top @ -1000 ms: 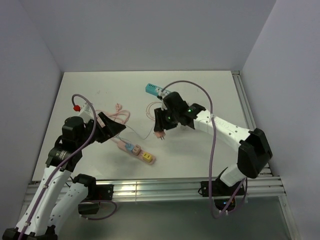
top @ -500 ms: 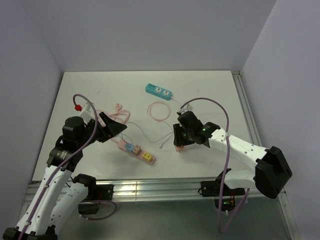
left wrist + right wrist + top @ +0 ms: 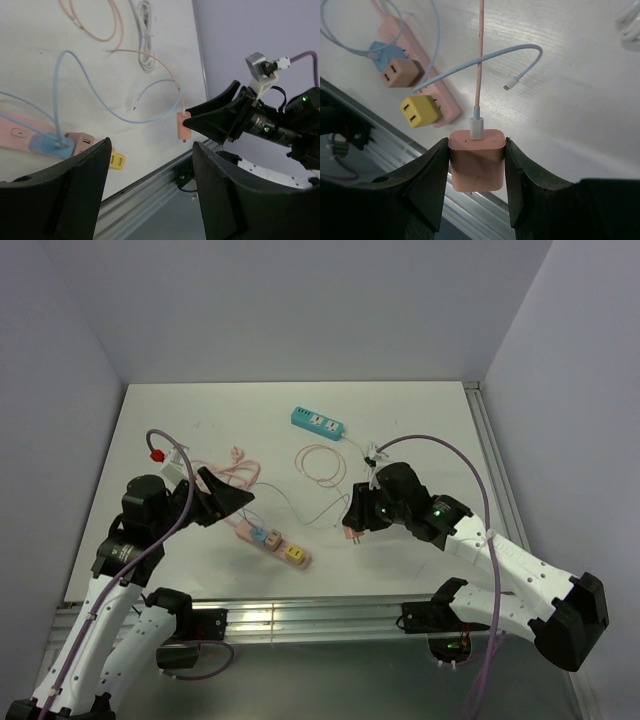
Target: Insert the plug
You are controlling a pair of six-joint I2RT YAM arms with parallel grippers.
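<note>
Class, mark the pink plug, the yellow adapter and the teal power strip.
pink plug (image 3: 477, 160), right wrist view, front face
yellow adapter (image 3: 420, 111), right wrist view, top face
teal power strip (image 3: 318, 422), top external view, middle

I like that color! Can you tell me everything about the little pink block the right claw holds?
The charger plug is a small, rounded, salmon-pink block that looks like smooth plastic. The right gripper pinches its two sides, holding it upright above the white table. A white connector on a thin pink cable is plugged into its top. Its prongs are mostly hidden underneath. Nothing else touches it.
</note>
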